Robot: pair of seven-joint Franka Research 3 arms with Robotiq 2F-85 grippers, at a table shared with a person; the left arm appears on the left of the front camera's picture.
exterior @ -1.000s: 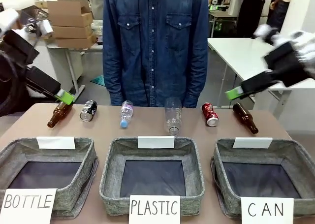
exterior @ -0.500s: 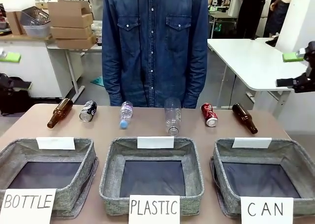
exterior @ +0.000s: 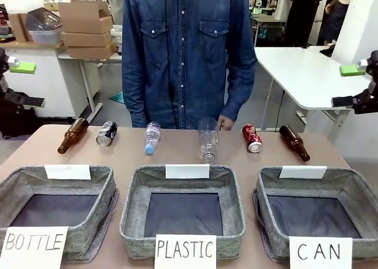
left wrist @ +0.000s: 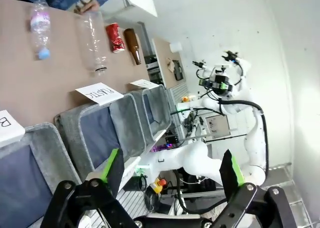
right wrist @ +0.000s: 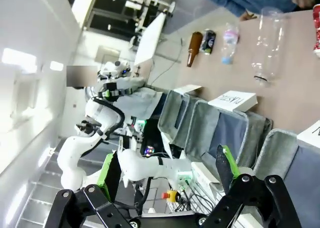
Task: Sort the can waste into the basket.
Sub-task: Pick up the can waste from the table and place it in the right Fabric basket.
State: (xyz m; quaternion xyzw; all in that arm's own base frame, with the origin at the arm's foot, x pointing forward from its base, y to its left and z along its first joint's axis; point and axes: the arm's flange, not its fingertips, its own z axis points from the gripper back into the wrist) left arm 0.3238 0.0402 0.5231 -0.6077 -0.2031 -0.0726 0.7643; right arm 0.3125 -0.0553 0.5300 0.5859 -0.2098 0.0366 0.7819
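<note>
The red can (exterior: 253, 138) lies at the table's far side, right of centre, and the black and silver can (exterior: 106, 133) lies far left. The CAN basket (exterior: 354, 185) stands at the front right with nothing in it. My left gripper (exterior: 23, 84) hangs open off the table's left edge, and my right gripper (exterior: 353, 84) hangs open off the right edge. In the left wrist view the open left gripper (left wrist: 170, 170) looks along the baskets toward the red can (left wrist: 114, 37). The right wrist view has the open right gripper (right wrist: 167, 173), the black and silver can (right wrist: 208, 41) and the CAN basket (right wrist: 292, 160).
Brown bottles (exterior: 72, 134) (exterior: 294, 142), a small water bottle (exterior: 151, 136) and a clear plastic bottle (exterior: 207, 140) lie in the same far row. The BOTTLE basket (exterior: 106, 189) and the PLASTIC basket (exterior: 133, 192) stand in front. A person stands behind, one hand (exterior: 225, 123) at the table edge.
Both arms have drawn back from over the far row to the picture's side edges. The person's hand now shows near the clear bottle. Cans and bottles have not moved.
</note>
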